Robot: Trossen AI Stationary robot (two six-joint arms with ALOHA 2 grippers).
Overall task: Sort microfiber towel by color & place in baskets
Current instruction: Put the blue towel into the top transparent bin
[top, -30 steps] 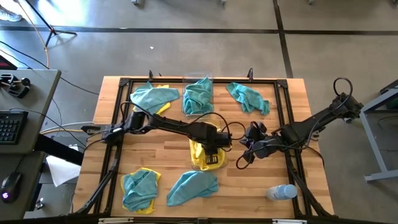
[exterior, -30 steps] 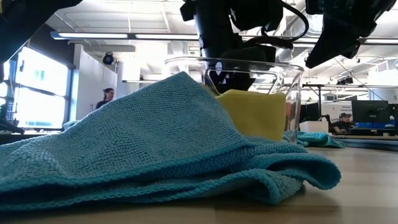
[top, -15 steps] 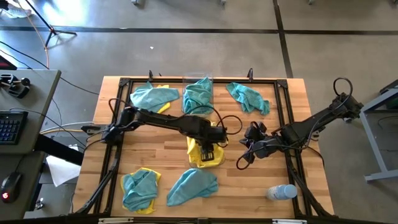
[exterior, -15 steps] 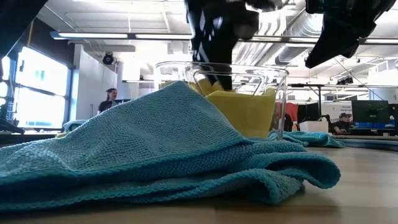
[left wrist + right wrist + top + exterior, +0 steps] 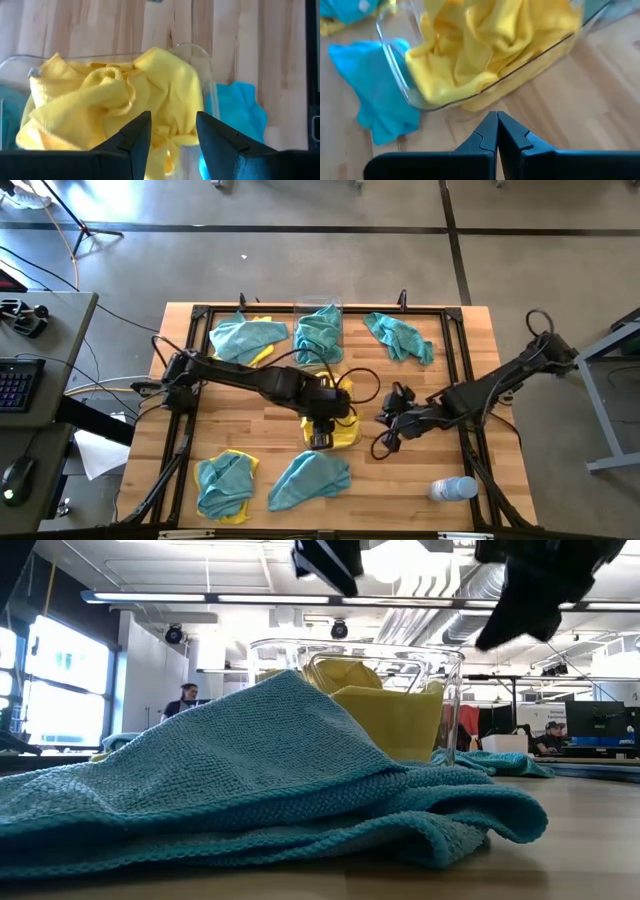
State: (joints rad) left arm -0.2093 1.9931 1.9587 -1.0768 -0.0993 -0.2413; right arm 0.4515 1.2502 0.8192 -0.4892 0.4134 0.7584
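Observation:
A clear basket (image 5: 346, 430) at the table's middle holds bunched yellow towels (image 5: 115, 95). My left gripper (image 5: 320, 438) hovers open just above its near end, touching nothing. My right gripper (image 5: 381, 447) is shut and floats a little to the right of this basket (image 5: 470, 75), apart from it. A second clear basket (image 5: 318, 330) at the far edge holds teal towels. Loose teal towels lie at far left (image 5: 245, 336), far right (image 5: 400, 336), near middle (image 5: 310, 478) and near left (image 5: 225, 480); the last rests on a yellow one (image 5: 243, 455).
A clear plastic bottle (image 5: 452, 488) lies at the near right corner. Black frame rails (image 5: 455, 350) border the work area. A teal towel (image 5: 250, 780) fills the low view's foreground, in front of the yellow basket (image 5: 390, 710). Bare wood lies between the two baskets.
My left gripper has risen out of the yellow basket and drifted toward the near-left, leaving the yellow towels inside. The basket slid a little toward the left as the gripper left it. My right gripper has shifted slightly toward the basket.

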